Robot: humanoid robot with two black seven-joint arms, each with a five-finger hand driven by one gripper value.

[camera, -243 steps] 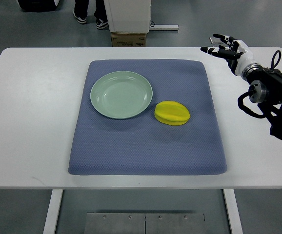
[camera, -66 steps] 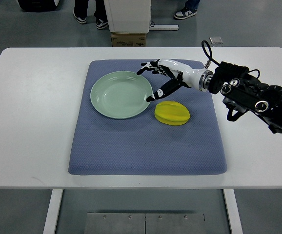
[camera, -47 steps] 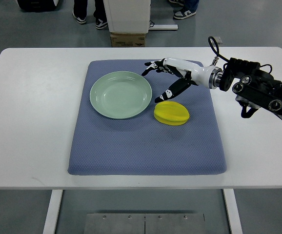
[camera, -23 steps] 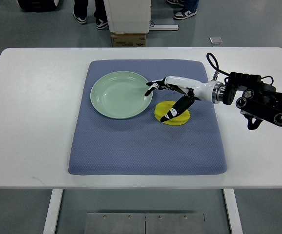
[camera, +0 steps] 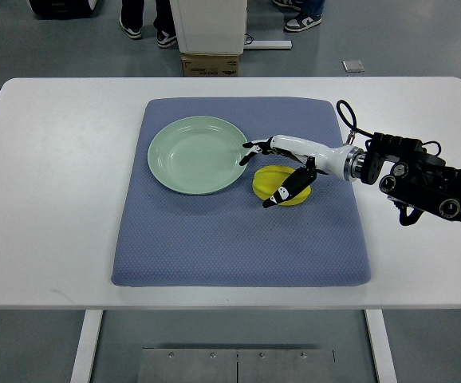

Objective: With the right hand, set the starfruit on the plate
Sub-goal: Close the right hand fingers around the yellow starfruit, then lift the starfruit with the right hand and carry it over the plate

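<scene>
A yellow starfruit lies on the blue mat, just right of the pale green plate, which holds nothing. My right hand reaches in from the right and sits over the fruit. Its fingers are spread around it: the thumb crosses the fruit's near side and the other fingertips point at the plate's rim. The fruit still rests on the mat, and the fingers have not closed on it. My left arm does not show.
The mat lies on a white table. Beyond the far edge stand a cardboard box and a white cabinet, and people's shoes show on the floor.
My right hand swung in from the table's far right corner, passed above the plate's edge, then lowered over the starfruit. The fruit and plate stayed put.
</scene>
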